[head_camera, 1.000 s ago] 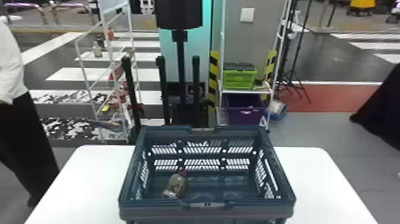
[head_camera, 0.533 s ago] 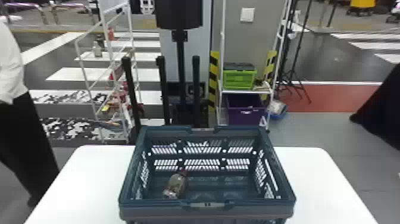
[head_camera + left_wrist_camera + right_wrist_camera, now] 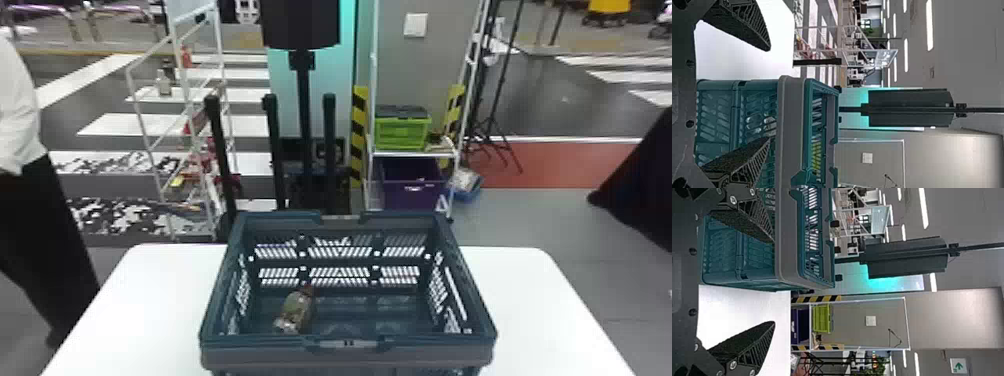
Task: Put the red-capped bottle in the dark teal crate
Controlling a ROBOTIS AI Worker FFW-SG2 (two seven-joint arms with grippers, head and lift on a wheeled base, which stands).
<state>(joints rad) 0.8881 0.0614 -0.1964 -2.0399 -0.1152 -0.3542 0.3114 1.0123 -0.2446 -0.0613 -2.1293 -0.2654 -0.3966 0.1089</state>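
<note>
Starting from the left, the left gripper (image 3: pixel 769 94) is holding its two fingers spread, with nothing sitting between them, and is facing the near side of the crate (image 3: pixel 250 356). Next, inside the crate's left half, the bottle (image 3: pixel 294 312) is lying aslant, its red cap (image 3: pixel 307 290) pointing toward the far wall; whether it is touching the left wall, I cannot tell. The crate itself is standing upright on the white table (image 3: pixel 150 305). Farthest right, the right gripper (image 3: pixel 774 282) is also spreading its fingers and gripping nothing. So the placing is looking complete: the bottle is resting inside, free of both grippers, and nothing is seeming left beyond drawing the arms clear.
</note>
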